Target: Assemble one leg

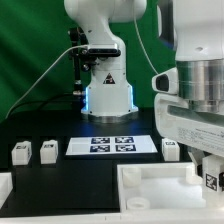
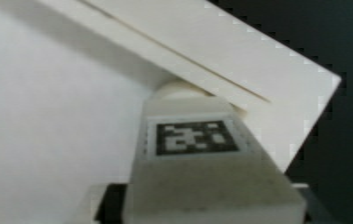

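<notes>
Black table (image 1: 60, 175); gripper (image 1: 212, 180) over white tabletop (image 1: 160, 187), tagged leg (image 2: 198, 150) alongside

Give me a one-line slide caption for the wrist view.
Wrist close-up: a white furniture part with a tagged white leg in front of it, against a black table.

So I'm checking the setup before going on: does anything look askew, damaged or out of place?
Nothing stands out. The marker board lies flat, the small tagged legs beside it lie on their sides, and the white tabletop part looks intact. The jaws cannot be seen clearly.
</notes>
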Robot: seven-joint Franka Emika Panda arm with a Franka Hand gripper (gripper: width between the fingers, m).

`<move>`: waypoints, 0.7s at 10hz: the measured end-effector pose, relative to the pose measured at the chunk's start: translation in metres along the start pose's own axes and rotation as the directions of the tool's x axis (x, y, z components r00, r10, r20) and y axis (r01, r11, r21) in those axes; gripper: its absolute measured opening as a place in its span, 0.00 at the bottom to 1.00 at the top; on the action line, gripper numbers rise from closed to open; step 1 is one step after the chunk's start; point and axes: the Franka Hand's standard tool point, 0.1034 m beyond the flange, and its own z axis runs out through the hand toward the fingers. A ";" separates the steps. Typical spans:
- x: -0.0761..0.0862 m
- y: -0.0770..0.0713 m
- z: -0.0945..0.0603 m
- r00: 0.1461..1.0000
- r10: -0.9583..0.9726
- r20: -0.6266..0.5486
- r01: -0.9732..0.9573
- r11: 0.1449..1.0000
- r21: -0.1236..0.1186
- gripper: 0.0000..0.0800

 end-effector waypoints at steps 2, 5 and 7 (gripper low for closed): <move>-0.002 0.001 0.000 0.950 0.311 0.001 -0.311 0.950 -0.009 0.37; -0.004 0.003 -0.001 0.778 0.628 -0.009 -0.628 0.778 -0.006 0.37; -0.006 0.003 0.000 0.786 0.618 -0.003 -0.618 0.786 -0.007 0.46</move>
